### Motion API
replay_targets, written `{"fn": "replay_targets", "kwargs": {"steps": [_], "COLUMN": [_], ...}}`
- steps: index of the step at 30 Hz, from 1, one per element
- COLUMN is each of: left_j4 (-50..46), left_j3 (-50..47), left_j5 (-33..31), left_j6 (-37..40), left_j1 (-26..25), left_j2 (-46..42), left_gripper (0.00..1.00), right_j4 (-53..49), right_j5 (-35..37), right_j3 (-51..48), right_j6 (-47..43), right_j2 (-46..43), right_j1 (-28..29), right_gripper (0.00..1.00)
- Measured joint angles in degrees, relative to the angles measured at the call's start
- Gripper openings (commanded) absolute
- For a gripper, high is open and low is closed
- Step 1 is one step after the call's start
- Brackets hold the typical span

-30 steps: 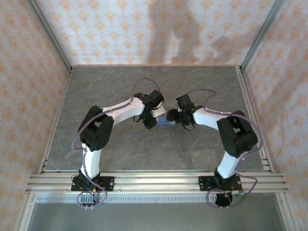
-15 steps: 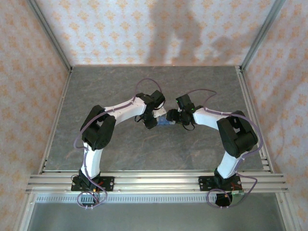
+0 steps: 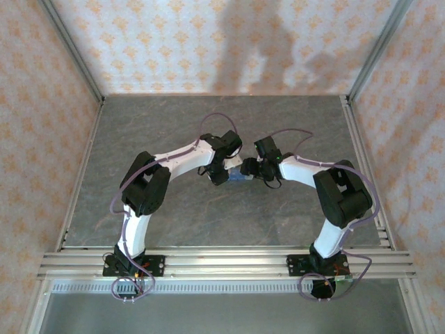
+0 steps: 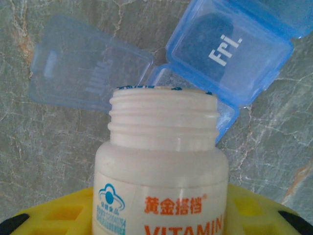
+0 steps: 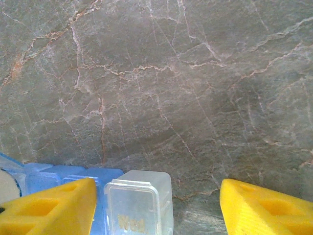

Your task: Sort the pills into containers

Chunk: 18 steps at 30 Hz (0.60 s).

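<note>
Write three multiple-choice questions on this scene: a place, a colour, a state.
1. Where is the white plastic vitamin bottle? A) between the left jaws B) between the right jaws C) on a shelf
2. What colour is the small translucent plastic pill-organizer strip? A) red B) blue C) green
3. The bottle's neck is: A) capped B) uncapped C) taped
Answers. 1 A: yellow jaws flank it in the left wrist view. 2 B: its lids show blue. 3 B: bare threads show.

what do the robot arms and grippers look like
Left arm and right arm have white links, bulky black joints and black bases, with thin purple cables looping along them. The left gripper's fingers and right gripper's fingers are yellow, with recessed cells.
</note>
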Motion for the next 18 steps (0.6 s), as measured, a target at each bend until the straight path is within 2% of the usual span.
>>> {"fn": "replay_targets", "kwargs": {"steps": [18], "left_j4": [-1.38], "left_j3": [0.37], "left_j5": [-1.29], "left_j6": [1.33], "left_j1": [-0.04], "left_j2": [0.09], "left_gripper": [0.00], "right_j4": [0.11], "right_j5": [-0.04], "right_j3": [0.00], "right_j6": [0.17], "right_j2": [0.00], "right_j1": [0.00], "right_gripper": [0.67]}}
